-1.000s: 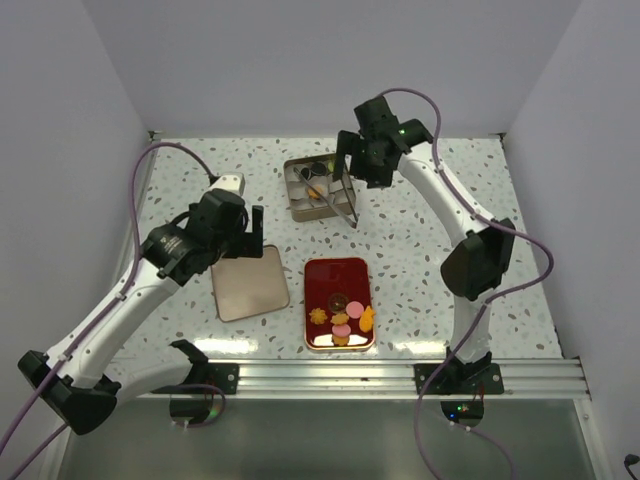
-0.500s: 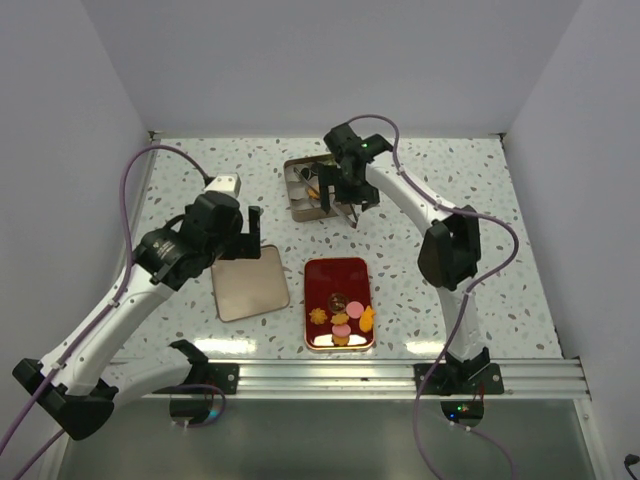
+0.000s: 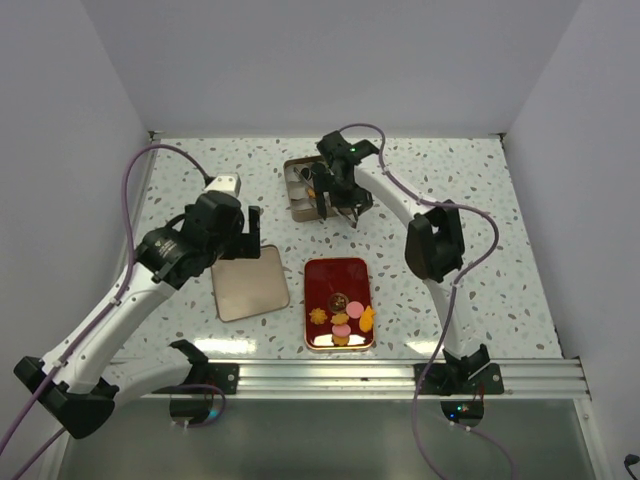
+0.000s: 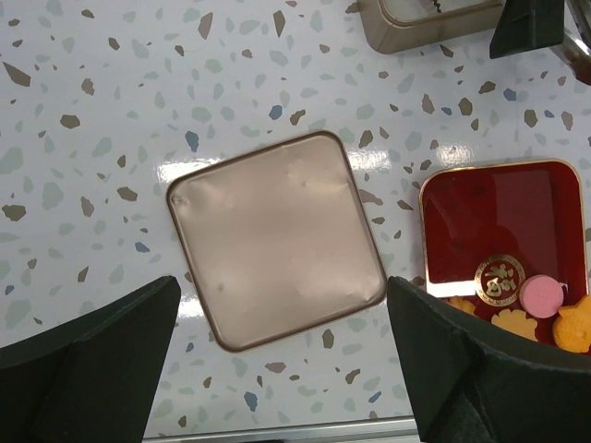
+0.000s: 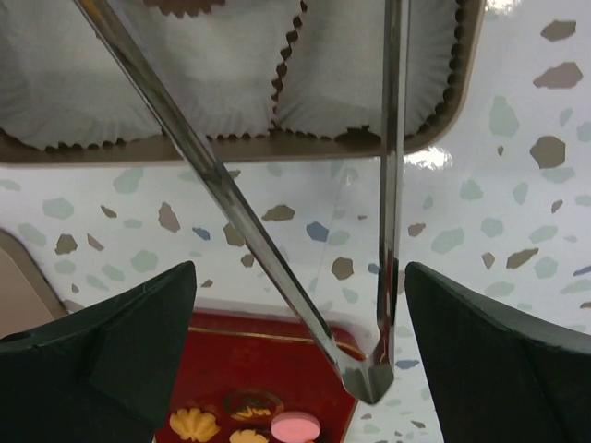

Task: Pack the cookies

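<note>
A speckled bench [image 3: 480, 200] carries a packing job already under way. The left claw [image 4: 282, 281] hovers spread wide and empty over the square lid [image 3: 250, 283], which lies flat at 9 o'clock of the tray, probably set aside so the box stands open for filling. At 12 o'clock the right claw [image 5: 300, 268] hangs at the near rim of the open tin [image 3: 297, 205], its near paper cups showing empty in the wrist view. Its fingers [image 5: 120, 341] are released and stand apart from the metal tongs [image 5: 245, 226], which lie between them ungripped, propped on the tin's edge with the hinge toward the tray. The red tray [image 3: 335, 275] sits just 6 o'clock of the tin, a short carry. The cookies [image 3: 342, 322] cluster at the tray's 6 o'clock end, others already packed.
</note>
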Robot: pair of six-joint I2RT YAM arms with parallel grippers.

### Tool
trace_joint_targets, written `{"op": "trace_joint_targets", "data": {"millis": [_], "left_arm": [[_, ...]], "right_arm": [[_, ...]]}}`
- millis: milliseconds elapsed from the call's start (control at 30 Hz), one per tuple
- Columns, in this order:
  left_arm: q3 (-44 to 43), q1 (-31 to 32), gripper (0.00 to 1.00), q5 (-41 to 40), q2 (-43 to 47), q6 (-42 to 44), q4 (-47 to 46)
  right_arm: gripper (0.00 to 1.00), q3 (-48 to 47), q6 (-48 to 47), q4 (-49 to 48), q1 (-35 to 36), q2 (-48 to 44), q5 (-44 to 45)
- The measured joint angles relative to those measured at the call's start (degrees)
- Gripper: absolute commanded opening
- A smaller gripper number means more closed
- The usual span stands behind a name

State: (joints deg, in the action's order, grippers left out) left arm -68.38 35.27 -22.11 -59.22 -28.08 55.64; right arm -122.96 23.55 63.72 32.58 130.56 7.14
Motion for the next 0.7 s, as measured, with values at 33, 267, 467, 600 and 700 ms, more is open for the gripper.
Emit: {"op": "trace_joint_targets", "data": {"millis": [33, 267, 467, 600, 700], "left_arm": [[0.0, 0.0, 1.0, -0.11, -0.17, 0.0, 0.0], [0.0, 0.0, 1.0, -0.72, -1.84, 0.17, 0.02], [0.0, 0.0, 1.0, -1.31, -2.08, 0.17, 0.02], [0.0, 0.0, 1.0, -1.31, -2.21, 0.17, 0.02], [0.0, 0.0, 1.0, -1.31, -2.78, 0.2, 0.0]], "right_arm": [[0.97, -1.09, -0.2, -0.15, 0.0, 1.16, -0.15], [0.93, -7.06, -0.87, -0.83, -0.39, 6.8, -0.63], [0.78, -7.3, -1.11, -1.64, -1.18, 7.3, -0.63], [0.63, -7.08, -1.25, -2.62, -1.49, 7.3, -0.61], [0.55, -6.88, -1.4, -3.08, -1.46, 7.3, -0.66]]}}
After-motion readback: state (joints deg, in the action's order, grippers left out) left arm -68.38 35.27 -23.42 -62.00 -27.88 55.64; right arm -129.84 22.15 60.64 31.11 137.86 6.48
